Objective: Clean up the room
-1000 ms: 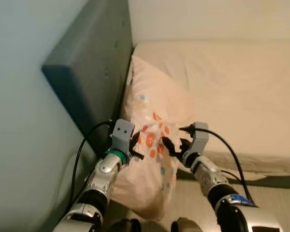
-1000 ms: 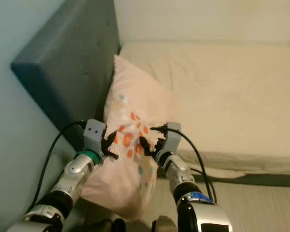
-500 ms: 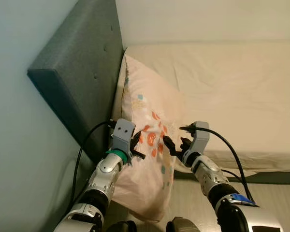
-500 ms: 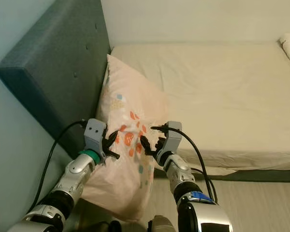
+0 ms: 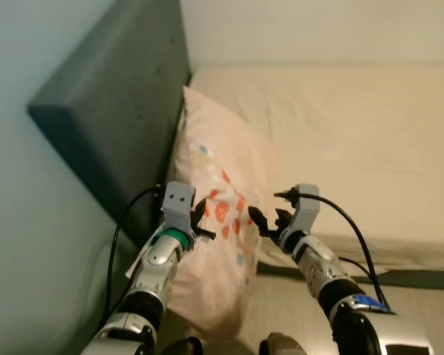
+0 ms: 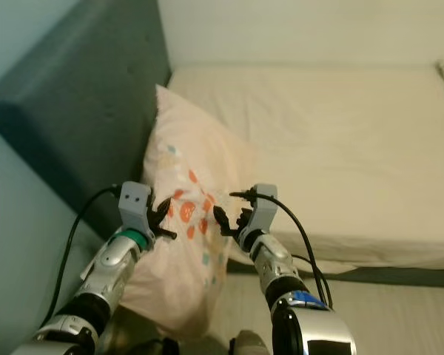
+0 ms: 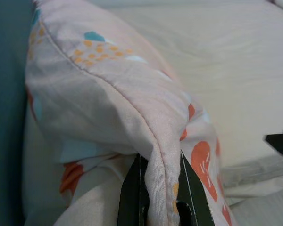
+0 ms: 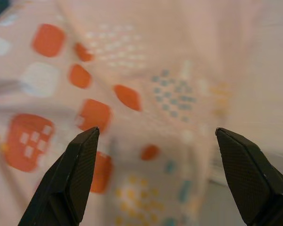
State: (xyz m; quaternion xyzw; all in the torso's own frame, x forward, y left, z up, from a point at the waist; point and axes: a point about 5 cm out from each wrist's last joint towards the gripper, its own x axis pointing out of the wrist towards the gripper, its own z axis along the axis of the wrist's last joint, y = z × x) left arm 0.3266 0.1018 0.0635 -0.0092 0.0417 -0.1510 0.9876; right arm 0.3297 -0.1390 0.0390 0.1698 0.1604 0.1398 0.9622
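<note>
1. Bed [image 5: 355, 140], cream cover, runs across the scene's far side and right; its near edge overhangs a dark base
2. Headboard [image 5: 118, 126], dark teal and padded, stands along the bed's left end against a pale blue wall [image 5: 29, 222]
3. Pillow [image 5: 222, 185], pink with orange and blue prints, leans against the headboard; its upper part lies on the bed's corner, its lower part hangs off the near edge
4. Left gripper [image 5: 200, 222] is clamped on the pillow's seamed edge, with fabric pinched between its fingers [image 7: 130, 197]
5. Right gripper [image 5: 265, 222] sits just beside the pillow's printed face, with fingers [image 8: 75, 174] spread wide and holding nothing
</note>
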